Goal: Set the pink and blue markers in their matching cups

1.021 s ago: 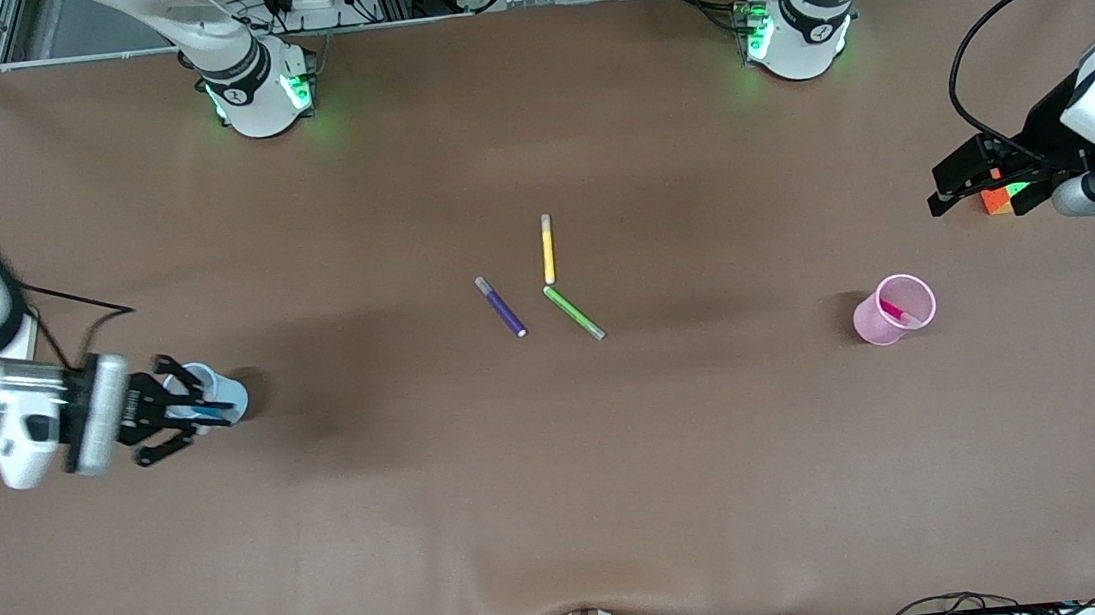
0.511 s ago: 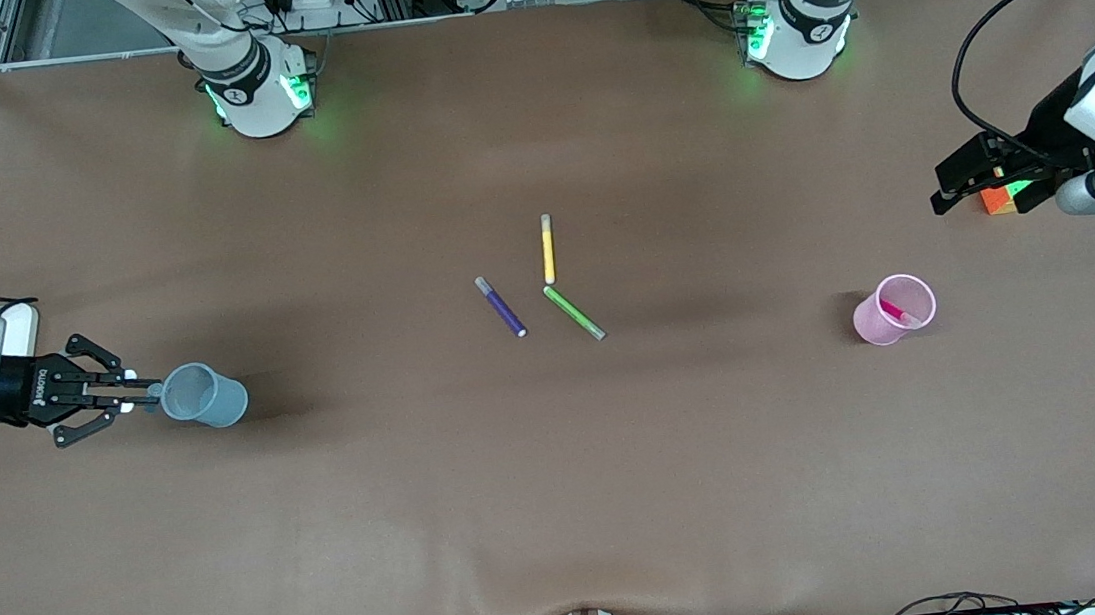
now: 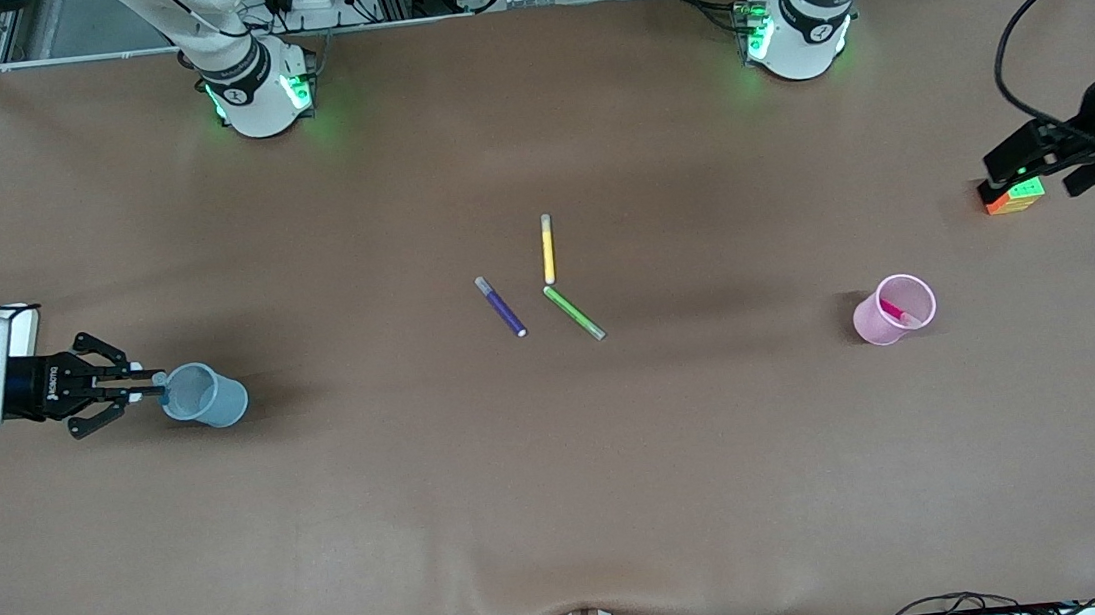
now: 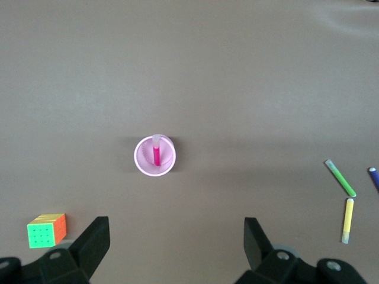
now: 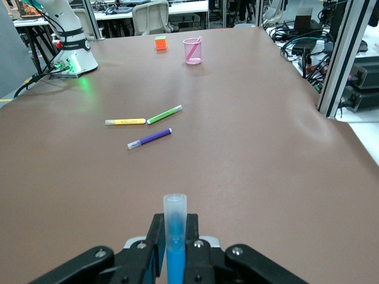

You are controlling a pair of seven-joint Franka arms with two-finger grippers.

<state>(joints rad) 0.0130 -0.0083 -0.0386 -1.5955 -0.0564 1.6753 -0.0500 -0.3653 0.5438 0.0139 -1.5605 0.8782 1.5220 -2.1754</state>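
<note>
Right gripper (image 3: 157,389): we see jaws pinching the blue marker (image 5: 174,236) beside the blue cup (image 3: 204,395).
Left gripper (image 4: 176,248): jaws spread, over the table (image 3: 566,497).
Pink cup (image 3: 893,309): we see the pink marker (image 4: 157,155) inside.

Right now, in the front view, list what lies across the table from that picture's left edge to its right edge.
Right gripper → blue cup → purple marker → yellow marker → green marker → pink cup → puzzle cube → left gripper.

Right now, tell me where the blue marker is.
The right hand is shut on the blue marker, at the rim of the blue cup, toward the right arm's end of the table.
</note>
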